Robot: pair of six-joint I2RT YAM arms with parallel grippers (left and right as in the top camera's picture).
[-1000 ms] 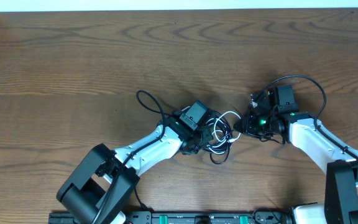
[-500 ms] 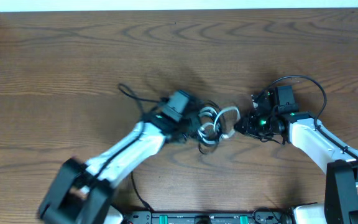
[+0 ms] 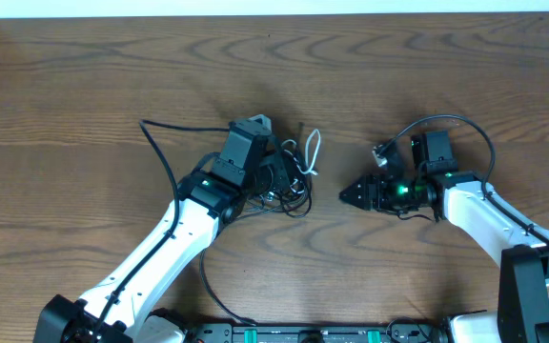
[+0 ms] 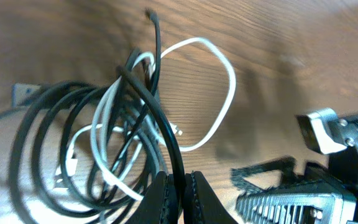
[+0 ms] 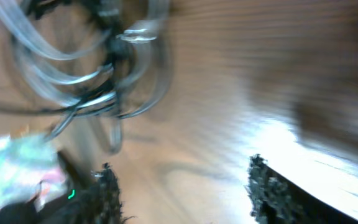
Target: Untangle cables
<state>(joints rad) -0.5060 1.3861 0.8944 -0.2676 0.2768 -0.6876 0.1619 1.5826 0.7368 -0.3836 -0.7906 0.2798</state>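
Note:
The cables are a tangle of thin black cords with one white strand, lying at the table's middle just right of my left gripper. In the left wrist view my left gripper is shut on a black cord of the bundle, and the white strand loops out to the right. My right gripper stands open a short way right of the tangle, apart from it. In the blurred right wrist view its fingers are spread with only bare wood between them, the cables ahead at upper left.
A thicker black wire curves off the left wrist, and another loops over the right wrist. The table's far edge runs along the top. Both arm bases sit at the near edge.
My right gripper has opened and let go of the tangle. My left arm has pulled the bundle left and away from me, widening the gap to the right gripper.

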